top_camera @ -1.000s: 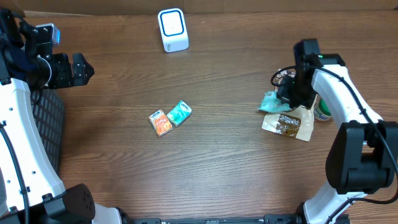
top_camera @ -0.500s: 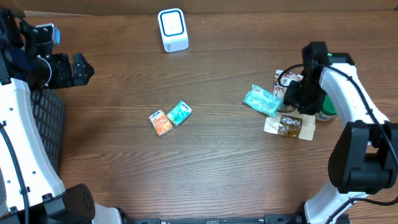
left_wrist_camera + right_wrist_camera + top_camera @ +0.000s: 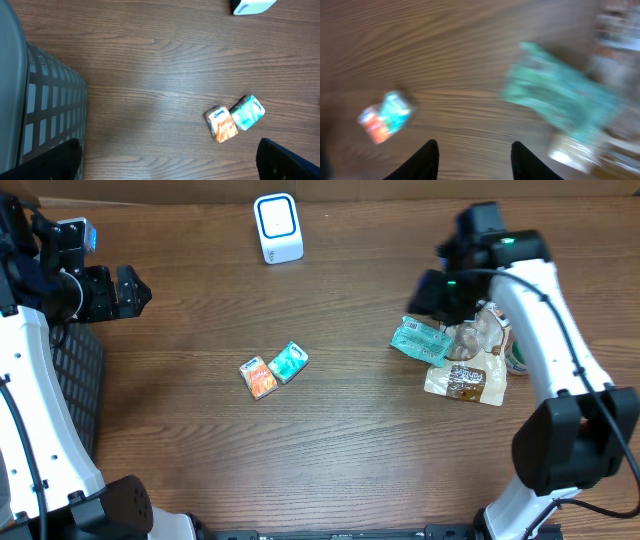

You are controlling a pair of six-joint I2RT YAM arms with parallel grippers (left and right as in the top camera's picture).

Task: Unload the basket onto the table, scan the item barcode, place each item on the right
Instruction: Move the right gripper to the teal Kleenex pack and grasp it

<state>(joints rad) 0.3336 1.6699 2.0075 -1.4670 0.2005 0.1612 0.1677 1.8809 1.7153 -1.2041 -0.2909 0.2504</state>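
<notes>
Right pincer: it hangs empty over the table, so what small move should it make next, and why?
Probably move left to the small teal packet and close on it. The right pincer is open with nothing between its fingers, the packet lies on the table, and the white scanner stands far off near the back edge, so nothing can be scanned yet.

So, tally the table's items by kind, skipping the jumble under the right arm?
Small soft packs: 2, one orange pack, one teal pack
Flat teal plastic pouch: 1
Tan-and-brown foil bag: 1
White boxy scanner: 1
Total: 5
</notes>
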